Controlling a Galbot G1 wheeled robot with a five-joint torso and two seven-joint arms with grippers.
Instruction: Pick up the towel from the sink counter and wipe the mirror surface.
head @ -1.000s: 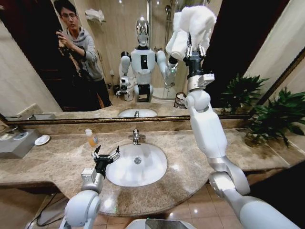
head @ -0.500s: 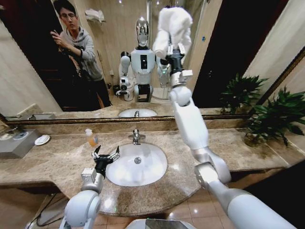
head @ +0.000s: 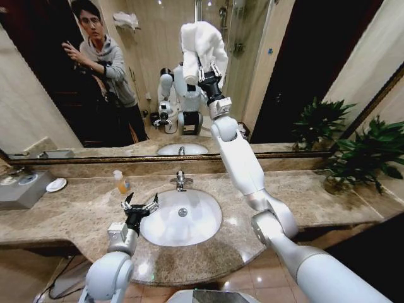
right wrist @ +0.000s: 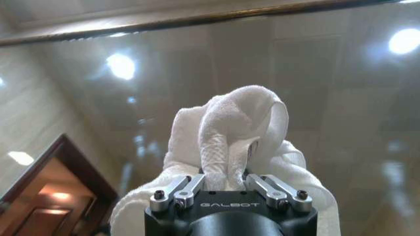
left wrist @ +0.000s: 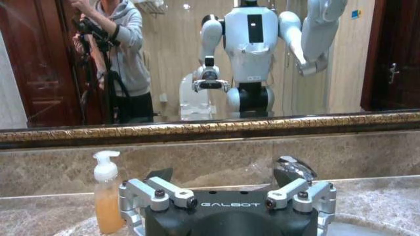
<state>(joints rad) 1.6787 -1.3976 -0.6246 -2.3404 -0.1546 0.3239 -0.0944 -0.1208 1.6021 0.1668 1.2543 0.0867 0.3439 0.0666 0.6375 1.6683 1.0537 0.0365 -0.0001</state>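
Head view. The right gripper (head: 209,68) is reaching high on a long white arm, its fingers clamping a bunched white terry towel (head: 201,43) that is lying against the mirror surface (head: 297,76), a wide pane in a thin dark bronze frame. The left gripper (head: 139,206) is hovering low over the left rim of the oval white basin (head: 182,217), its dark fingers spreading wide with nothing between them. The sink counter (head: 303,199) is showing as speckled beige-brown marble with a bulging curved front. A chrome faucet (head: 180,180) is standing behind the basin, a soap bottle (head: 120,182) of amber liquid to its left, and a small round white dish (head: 55,185) farther left. A green potted plant (head: 363,154) is sitting at the counter's right end.

Left wrist view. The left gripper (left wrist: 229,189) is showing black body and silver linkages, fingers parted and empty. The soap bottle (left wrist: 107,194) with its white pump is standing just beside it; the faucet (left wrist: 294,169) is rising beyond the fingers, below the ornate frame.

Right wrist view. The right gripper (right wrist: 226,187) is pinching the towel (right wrist: 226,135), whose looped, ribbed folds are bulging upward and draping round the fingers, close before the glossy mirror surface (right wrist: 341,98).
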